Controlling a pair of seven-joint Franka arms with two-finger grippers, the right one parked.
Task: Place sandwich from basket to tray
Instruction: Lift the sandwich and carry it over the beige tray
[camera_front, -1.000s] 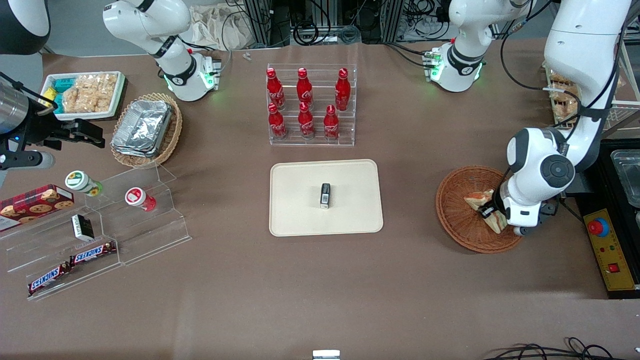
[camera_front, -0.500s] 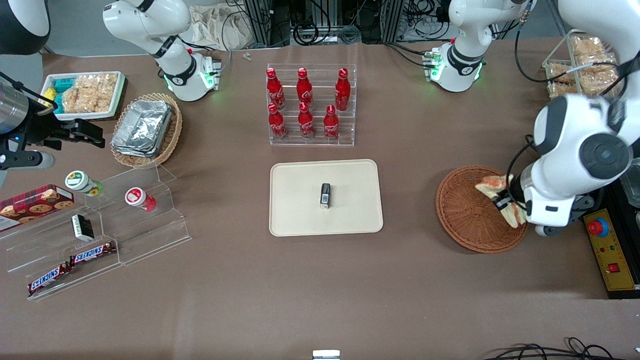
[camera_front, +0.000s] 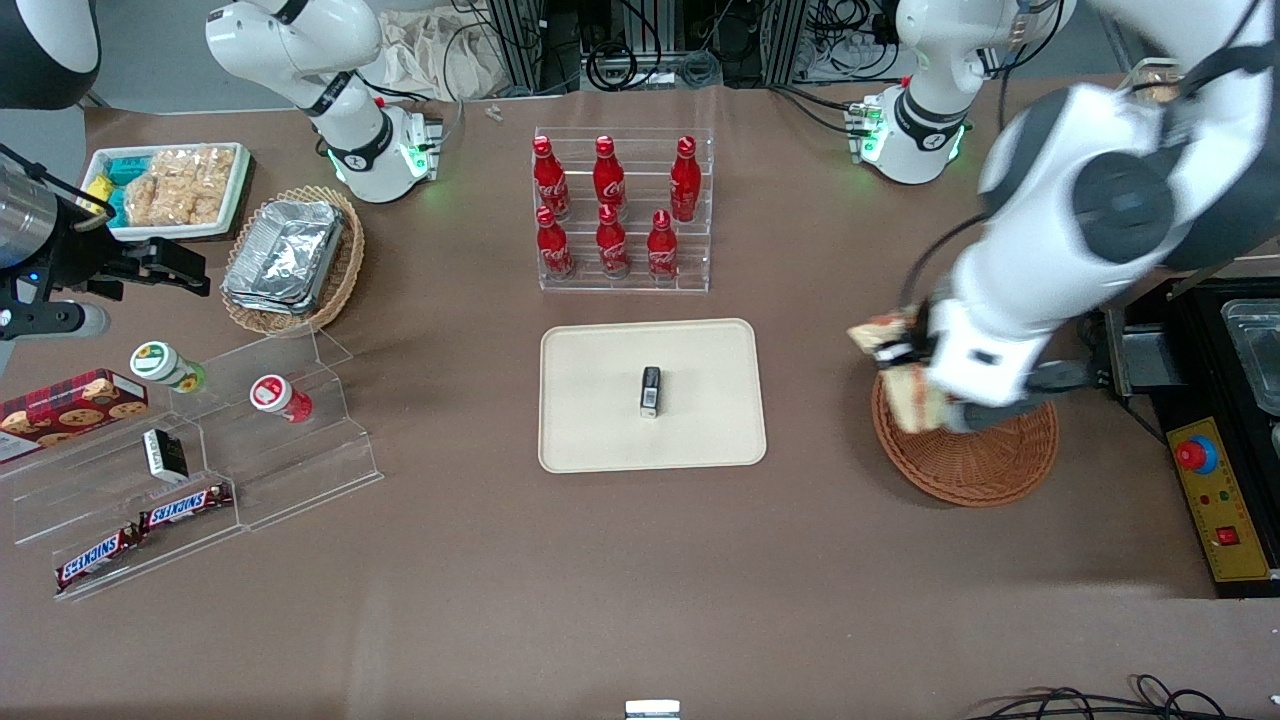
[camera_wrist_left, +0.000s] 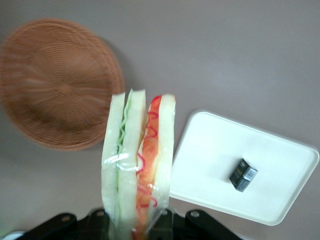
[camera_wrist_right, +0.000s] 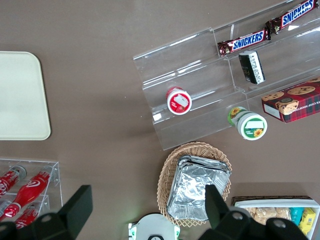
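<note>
Your gripper (camera_front: 905, 362), clamped on the sandwich (camera_wrist_left: 138, 165), had lifted it clear of the basket (camera_front: 985, 462), heading toward the tray (camera_front: 600, 350); pickup done, placement remained.

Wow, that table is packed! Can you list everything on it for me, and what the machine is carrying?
sandwich: one, pale bread, red and green filling, held above the basket's rim
basket: one, reddish-brown wicker, empty, toward the working arm's end
tray: one, cream, table centre
small box: one, dark, on the tray
cola bottles: six, red, in a clear rack
foil containers: stacked, silver, in a tan basket
Snickers bars: two, on clear steps
cookie box: one, red
gripper: one, white, jaws shut on the sandwich
</note>
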